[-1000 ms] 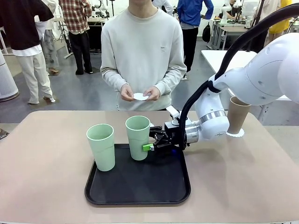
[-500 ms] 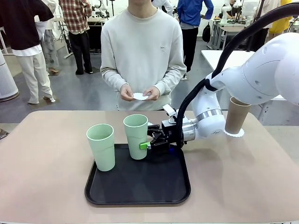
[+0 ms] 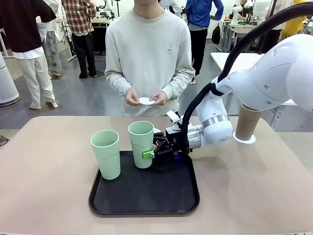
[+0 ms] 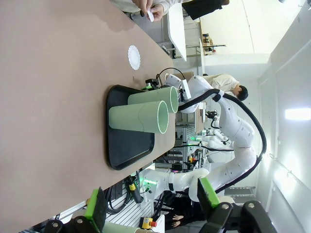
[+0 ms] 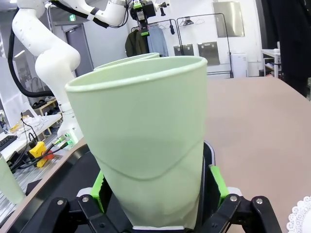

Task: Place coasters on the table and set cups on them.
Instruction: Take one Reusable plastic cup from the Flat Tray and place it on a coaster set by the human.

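On the far part of the black tray (image 3: 146, 196), a green cup (image 3: 141, 142) stands upright between the fingers of the right gripper (image 3: 148, 152). The gripper reaches in sideways from the right and straddles the cup's lower half. Its jaws are spread wide. In the right wrist view a green pad sits close on each side of the cup wall, though whether either pad actually touches it is hard to tell.

The other green cup (image 3: 105, 152) stands upright at the tray's left edge, just beside the first and apart from the gripper. The tray rests on the table (image 3: 49, 186).

A brown cup (image 3: 247, 122) stands on a coaster (image 3: 244, 140) on the table behind the right arm, well apart from the gripper. A second coaster (image 4: 134, 57) lies bare on the table between the tray and the person. A third coaster (image 3: 146, 101) is held in the person's hands (image 3: 159, 97). A small mark on the person's sweater (image 3: 146, 49) is too small to read.

The left gripper (image 4: 150, 201) hangs above the table, fingers wide apart, holding nothing.
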Motion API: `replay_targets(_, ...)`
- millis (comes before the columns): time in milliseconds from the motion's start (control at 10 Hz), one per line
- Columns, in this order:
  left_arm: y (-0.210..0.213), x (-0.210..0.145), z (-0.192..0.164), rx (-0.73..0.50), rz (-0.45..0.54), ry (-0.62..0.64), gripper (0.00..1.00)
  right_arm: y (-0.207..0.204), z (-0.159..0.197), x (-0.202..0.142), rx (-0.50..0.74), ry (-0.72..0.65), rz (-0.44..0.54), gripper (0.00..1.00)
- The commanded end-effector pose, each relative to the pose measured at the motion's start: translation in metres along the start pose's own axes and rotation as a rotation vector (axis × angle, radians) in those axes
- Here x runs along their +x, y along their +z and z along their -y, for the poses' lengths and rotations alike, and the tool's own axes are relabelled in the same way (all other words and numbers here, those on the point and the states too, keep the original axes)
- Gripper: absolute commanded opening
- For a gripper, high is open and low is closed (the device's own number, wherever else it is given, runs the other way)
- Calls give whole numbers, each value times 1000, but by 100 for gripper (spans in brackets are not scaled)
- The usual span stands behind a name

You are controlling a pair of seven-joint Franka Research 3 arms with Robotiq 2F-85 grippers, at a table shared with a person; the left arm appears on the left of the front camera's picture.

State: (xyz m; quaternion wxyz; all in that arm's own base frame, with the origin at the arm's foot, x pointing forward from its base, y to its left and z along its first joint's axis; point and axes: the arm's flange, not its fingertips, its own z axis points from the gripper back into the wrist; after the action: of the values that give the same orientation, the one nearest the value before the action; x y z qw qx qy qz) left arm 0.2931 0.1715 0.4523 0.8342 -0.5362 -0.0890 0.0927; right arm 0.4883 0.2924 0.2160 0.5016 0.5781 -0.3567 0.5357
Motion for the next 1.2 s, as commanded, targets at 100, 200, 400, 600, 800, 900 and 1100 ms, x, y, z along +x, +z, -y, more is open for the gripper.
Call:
replay_targets(100, 1, -1, 1, -8, 4, -5, 100, -14, 5, 4, 43, -18, -34, 100)
replay_targets(200, 1, -1, 1, -8, 4, -5, 100, -19, 4, 5, 54, -15, -46, 100)
replay_targets(400, 1, -1, 1, -8, 4, -5, 100, -25, 5, 6, 64, -14, -59, 100)
replay_targets(600, 1, -1, 1, -8, 4, -5, 100, -23, 5, 7, 71, -7, -53, 40)
replay_targets(800, 1, -1, 1, -8, 4, -5, 100, -23, 5, 6, 61, -2, -50, 0)
replay_targets(900, 1, -1, 1, -8, 4, -5, 100, -21, 5, 6, 51, -1, -47, 35)
replay_targets(1100, 1, -1, 1, -8, 4, -5, 100, -10, -5, 17, -28, -20, -39, 15)
